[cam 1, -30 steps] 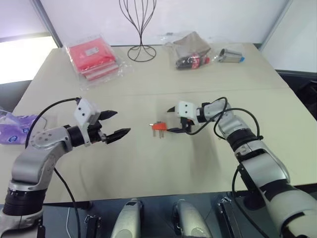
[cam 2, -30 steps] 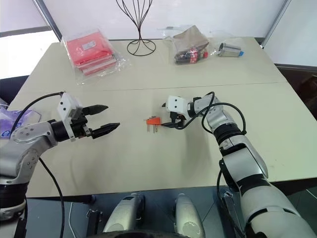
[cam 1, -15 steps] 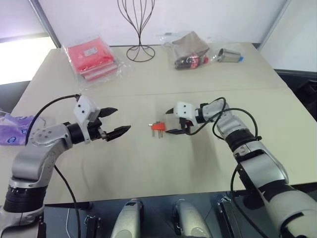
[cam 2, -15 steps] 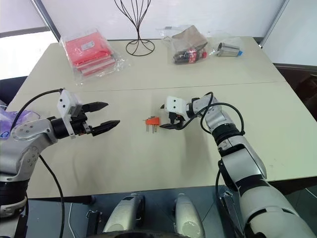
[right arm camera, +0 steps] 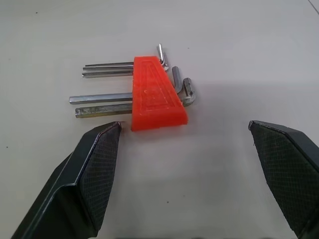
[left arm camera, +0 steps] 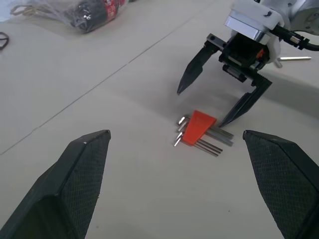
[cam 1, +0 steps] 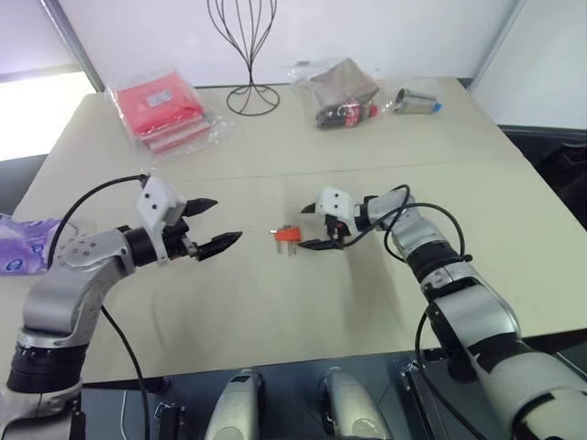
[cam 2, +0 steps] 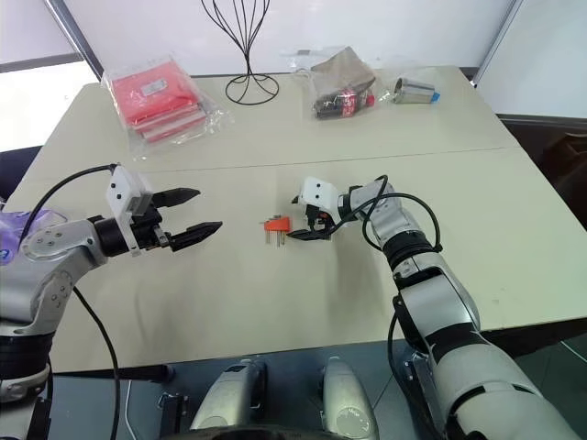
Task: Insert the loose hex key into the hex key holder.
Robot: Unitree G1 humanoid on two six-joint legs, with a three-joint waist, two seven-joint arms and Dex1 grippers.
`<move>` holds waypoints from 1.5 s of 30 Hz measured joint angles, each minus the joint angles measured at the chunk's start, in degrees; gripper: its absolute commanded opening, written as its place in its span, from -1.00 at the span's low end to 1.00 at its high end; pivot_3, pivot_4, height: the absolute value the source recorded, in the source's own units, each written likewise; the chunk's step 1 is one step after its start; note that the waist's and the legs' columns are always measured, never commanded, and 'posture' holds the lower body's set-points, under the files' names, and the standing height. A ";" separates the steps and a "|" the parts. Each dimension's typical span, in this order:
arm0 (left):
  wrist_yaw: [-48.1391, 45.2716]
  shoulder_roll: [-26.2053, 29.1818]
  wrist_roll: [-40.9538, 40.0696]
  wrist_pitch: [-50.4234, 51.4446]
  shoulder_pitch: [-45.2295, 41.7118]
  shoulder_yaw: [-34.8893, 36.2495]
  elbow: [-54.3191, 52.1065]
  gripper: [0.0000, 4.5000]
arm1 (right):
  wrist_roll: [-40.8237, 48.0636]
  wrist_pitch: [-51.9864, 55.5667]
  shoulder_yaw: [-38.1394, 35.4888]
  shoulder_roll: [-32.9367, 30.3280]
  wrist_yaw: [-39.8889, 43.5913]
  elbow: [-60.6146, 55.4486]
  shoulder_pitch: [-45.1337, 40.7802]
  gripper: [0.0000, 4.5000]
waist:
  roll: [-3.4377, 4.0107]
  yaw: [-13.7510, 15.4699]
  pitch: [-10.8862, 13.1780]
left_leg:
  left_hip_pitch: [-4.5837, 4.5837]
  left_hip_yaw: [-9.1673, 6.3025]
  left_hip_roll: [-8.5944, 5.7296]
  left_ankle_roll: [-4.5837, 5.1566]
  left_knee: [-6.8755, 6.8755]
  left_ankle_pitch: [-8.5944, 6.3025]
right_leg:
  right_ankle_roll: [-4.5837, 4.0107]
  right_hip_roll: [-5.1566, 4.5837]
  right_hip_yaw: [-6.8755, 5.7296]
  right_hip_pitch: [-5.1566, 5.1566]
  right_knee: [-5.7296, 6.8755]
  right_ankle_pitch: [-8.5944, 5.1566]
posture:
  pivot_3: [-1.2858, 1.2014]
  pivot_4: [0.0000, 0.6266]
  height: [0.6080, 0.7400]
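The hex key holder (right arm camera: pixel 154 94), a small orange block with several short metal keys through it, lies flat mid-table (cam 1: pixel 287 234). My right gripper (cam 1: pixel 309 227) is open just to its right, low over the table. Its fingertips stop just short of the block without touching it (left arm camera: pixel 202 107). A thin grey rod, apparently the loose hex key (left arm camera: pixel 294 59), lies on the table beyond the right wrist. My left gripper (cam 1: pixel 225 222) hovers open and empty to the left of the holder, pointing at it.
Red packets in clear plastic (cam 1: pixel 160 105) lie at the back left. A black wire stand (cam 1: pixel 246 92), a clear bag with a bottle (cam 1: pixel 341 92) and a small metal can (cam 1: pixel 417 99) stand along the back edge. A purple packet (cam 1: pixel 18 247) lies beyond the left edge.
The camera view has shifted a little. My right gripper has rolled slightly at the holder and stays open. The left gripper and the holder have not moved.
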 measured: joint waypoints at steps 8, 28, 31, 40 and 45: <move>0.82 0.00 0.26 -0.05 0.74 0.00 -0.75 0.98 | -0.30 -0.60 -0.01 1.22 -0.28 2.17 -0.83 0.90 | -0.01 -0.26 -0.01 | 0.25 0.00 0.02 0.00 -0.05 0.00 | -0.04 0.02 0.02 0.21 0.00 -0.02 | 0.03 -0.52 1.00; 5.02 -0.07 0.29 -0.46 6.42 2.84 -4.11 1.00 | -3.01 -4.52 0.25 4.24 1.37 6.74 -2.69 -0.54 | -0.04 -1.40 -0.08 | 0.48 -0.03 0.08 -0.01 -0.19 -0.01 | -0.14 0.00 0.02 0.34 0.02 -0.03 | 0.03 -0.52 1.00; 5.02 -0.65 0.30 -0.57 6.40 2.78 -4.10 1.00 | -4.25 -7.40 1.00 3.71 -0.72 4.96 -1.59 -0.54 | -0.04 -1.38 -0.08 | 0.47 -0.03 0.07 -0.01 -0.19 -0.01 | -0.14 0.00 0.02 0.34 0.02 -0.03 | 0.03 -0.52 1.00; 1.79 -4.53 -1.75 -0.01 -2.42 -0.41 2.97 1.00 | -21.01 -20.25 4.17 -8.68 -27.28 -19.99 11.02 -0.54 | -0.02 0.99 -0.06 | 0.22 -0.04 -0.08 -0.06 0.01 0.03 | -0.13 -0.09 -0.03 0.22 0.00 -0.03 | 0.03 -0.52 1.00; -0.78 -7.99 -4.43 2.36 -13.58 -1.58 11.22 1.00 | -34.68 -21.80 3.68 -15.24 -43.22 -34.93 16.78 -0.54 | -0.05 1.74 -0.03 | 0.06 0.04 -0.12 -0.07 -0.01 0.03 | -0.12 -0.04 -0.01 0.03 -0.01 -0.03 | 0.03 -0.52 1.00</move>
